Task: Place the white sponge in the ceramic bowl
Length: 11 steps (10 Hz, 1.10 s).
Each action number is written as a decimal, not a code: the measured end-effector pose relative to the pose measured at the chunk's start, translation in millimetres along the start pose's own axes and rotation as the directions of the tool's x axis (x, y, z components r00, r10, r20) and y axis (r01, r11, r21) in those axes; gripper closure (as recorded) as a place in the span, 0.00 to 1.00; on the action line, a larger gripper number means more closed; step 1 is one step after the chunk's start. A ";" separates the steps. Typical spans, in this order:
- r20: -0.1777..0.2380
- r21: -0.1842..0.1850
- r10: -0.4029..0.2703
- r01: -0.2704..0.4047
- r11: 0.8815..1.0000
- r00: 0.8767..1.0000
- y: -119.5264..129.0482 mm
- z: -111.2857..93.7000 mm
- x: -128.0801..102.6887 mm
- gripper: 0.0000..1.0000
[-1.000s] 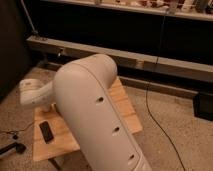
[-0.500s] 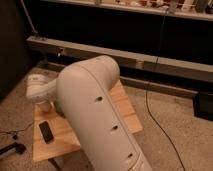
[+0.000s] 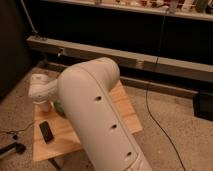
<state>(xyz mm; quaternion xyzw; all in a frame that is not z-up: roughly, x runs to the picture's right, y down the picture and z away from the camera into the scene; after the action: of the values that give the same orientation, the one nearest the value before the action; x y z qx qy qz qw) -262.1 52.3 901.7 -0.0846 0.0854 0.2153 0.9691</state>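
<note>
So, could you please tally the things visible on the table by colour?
Black: 1, phone
Green: 1, bowl, mostly hidden
Total: 2
Hand shut, at the table's left rear, beside the bowl.

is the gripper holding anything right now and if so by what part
Cannot be told. The gripper is to the left of the arm, over the table's left end, but any hold can't be made out.

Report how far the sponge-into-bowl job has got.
Done: nothing confirmed; no sponge is visible in the bowl, of which only a green sliver shows behind the arm. In hand: the arm reaches over the table, its tool in view near the bowl. Left: confirming the sponge lands there. The phone lies untouched.
</note>
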 end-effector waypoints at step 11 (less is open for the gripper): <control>-0.108 -0.082 -0.024 0.015 0.996 0.994 29.4 46.2 32.9 0.20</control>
<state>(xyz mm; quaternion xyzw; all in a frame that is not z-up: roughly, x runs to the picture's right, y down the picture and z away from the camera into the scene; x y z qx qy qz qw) -239.4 101.1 936.2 -0.1364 0.1283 0.2042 0.9608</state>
